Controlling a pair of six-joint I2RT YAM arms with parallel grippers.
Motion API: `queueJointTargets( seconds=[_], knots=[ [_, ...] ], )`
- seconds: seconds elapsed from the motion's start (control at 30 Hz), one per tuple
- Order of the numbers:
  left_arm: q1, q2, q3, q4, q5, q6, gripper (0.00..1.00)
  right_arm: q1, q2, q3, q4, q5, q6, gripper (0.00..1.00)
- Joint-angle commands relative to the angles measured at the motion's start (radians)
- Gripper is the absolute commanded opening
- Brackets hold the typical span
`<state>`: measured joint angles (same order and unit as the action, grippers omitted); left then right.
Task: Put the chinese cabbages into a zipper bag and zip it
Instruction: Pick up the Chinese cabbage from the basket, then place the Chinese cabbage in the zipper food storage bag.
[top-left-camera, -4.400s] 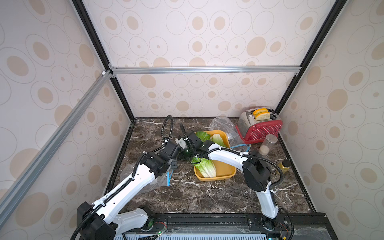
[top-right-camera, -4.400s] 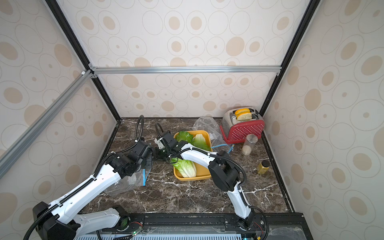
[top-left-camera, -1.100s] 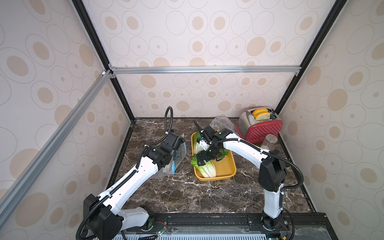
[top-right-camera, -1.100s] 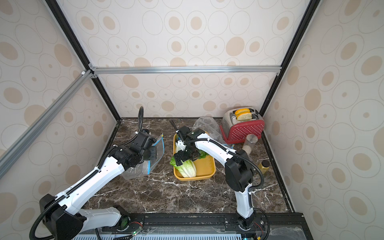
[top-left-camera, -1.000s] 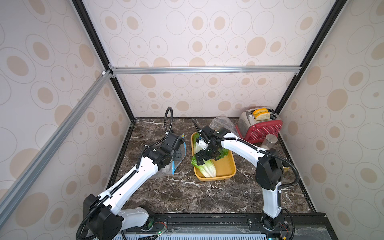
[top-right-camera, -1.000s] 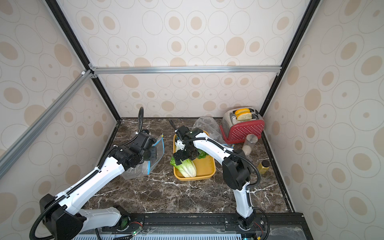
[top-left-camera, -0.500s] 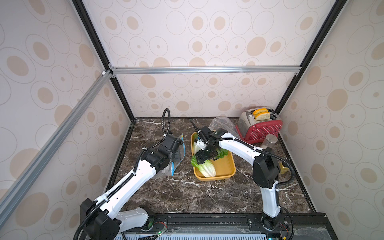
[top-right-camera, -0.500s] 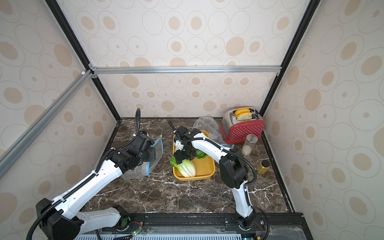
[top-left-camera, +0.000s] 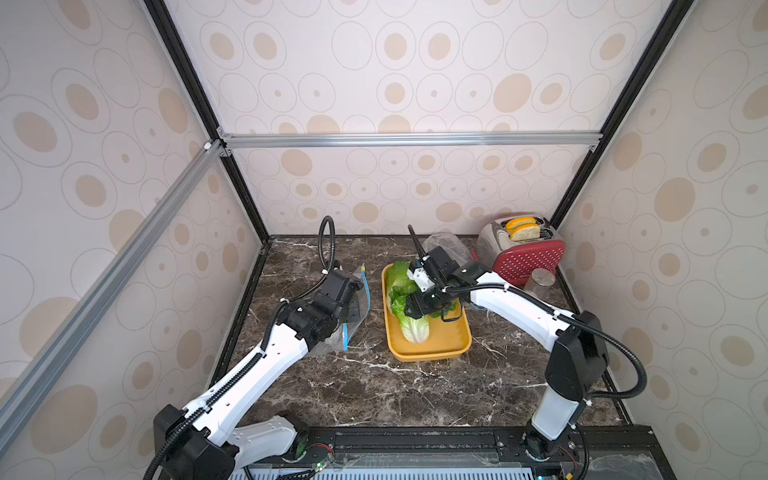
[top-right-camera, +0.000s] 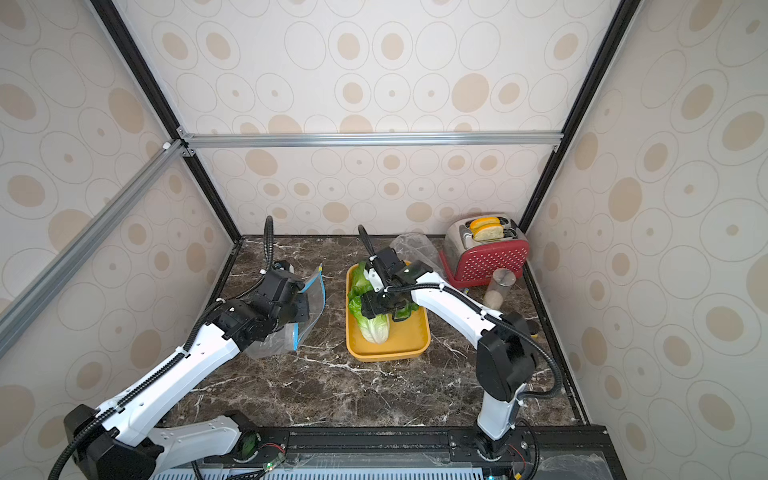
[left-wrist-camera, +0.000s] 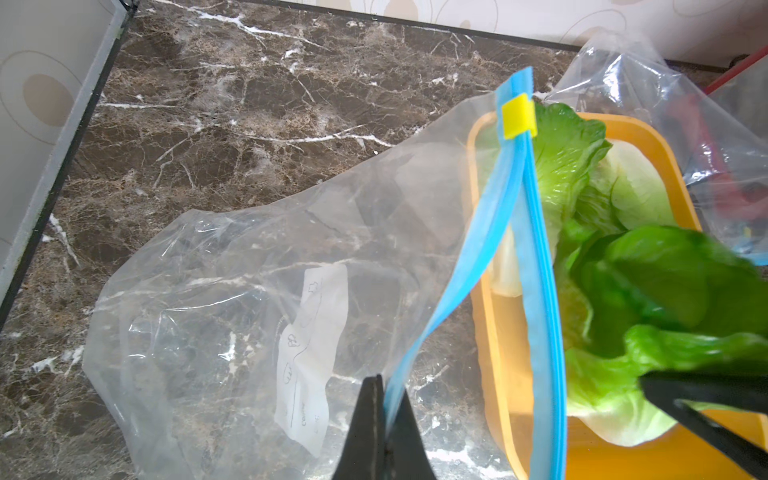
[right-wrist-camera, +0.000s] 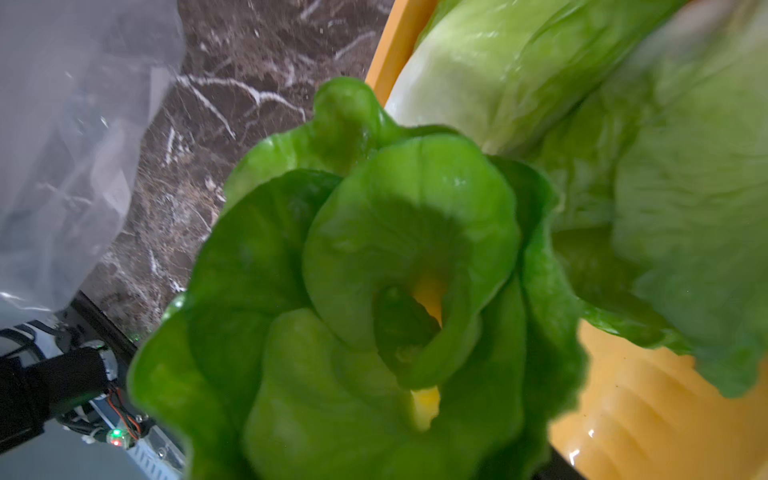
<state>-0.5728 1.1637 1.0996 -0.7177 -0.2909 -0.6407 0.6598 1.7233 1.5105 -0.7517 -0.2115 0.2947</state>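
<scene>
**Bag pinched at its zip, cabbages in the yellow tray**

On the dark marble tabletop (top-left-camera: 415, 395), the left end effector (left-wrist-camera: 384, 386) is clenched on the blue zip strip (left-wrist-camera: 478, 249) of the clear zipper bag (left-wrist-camera: 257, 266). That edge is held up while the bag's body sags onto the stone. The two strips of the mouth stand apart, and a yellow slider (left-wrist-camera: 518, 115) sits at the far end of the zip. Just beside the bag, the yellow tray (top-left-camera: 440, 353) holds the chinese cabbages (top-left-camera: 415, 328). The right end effector (top-left-camera: 426, 302) is down among their leaves, and one dark green head (right-wrist-camera: 374, 270) fills its wrist view. Whether its fingers are clamped on that head cannot be told. Behind the tray lies a second clear bag (top-left-camera: 446, 245). In the far corner stand a red toaster (top-left-camera: 525, 257) with two bread slices (top-left-camera: 521, 228) and a glass jar (top-left-camera: 539, 279).
</scene>
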Motion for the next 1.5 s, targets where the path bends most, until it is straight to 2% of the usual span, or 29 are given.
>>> queueJointTargets(
  seconds=[0.0,0.33,0.5,0.63,0.87,1.07,1.37,1.47],
  knots=[
    [0.007,-0.011,0.009,0.007,0.006,-0.030,0.00,-0.021,-0.081,-0.055,0.087,-0.013,0.091,0.69],
    [0.007,0.016,0.031,0.066,0.087,-0.076,0.00,-0.095,-0.294,-0.179,0.208,-0.036,0.262,0.68],
    [0.008,0.033,0.025,0.131,0.126,-0.131,0.00,-0.095,-0.364,-0.185,0.290,-0.111,0.345,0.68],
    [0.006,0.045,0.020,0.170,0.142,-0.164,0.00,-0.079,-0.405,-0.211,0.427,-0.182,0.452,0.66],
    [0.007,0.060,0.025,0.193,0.165,-0.186,0.00,-0.043,-0.424,-0.199,0.598,-0.192,0.575,0.65],
    [0.006,0.070,0.035,0.203,0.185,-0.199,0.00,0.005,-0.372,-0.161,0.690,-0.186,0.619,0.65],
    [0.007,0.026,0.040,0.230,0.177,-0.244,0.00,0.021,-0.305,-0.275,0.797,-0.098,0.622,0.64],
    [0.007,0.001,0.049,0.221,0.153,-0.256,0.00,0.021,-0.304,-0.294,0.772,-0.047,0.584,0.64]
  ],
)
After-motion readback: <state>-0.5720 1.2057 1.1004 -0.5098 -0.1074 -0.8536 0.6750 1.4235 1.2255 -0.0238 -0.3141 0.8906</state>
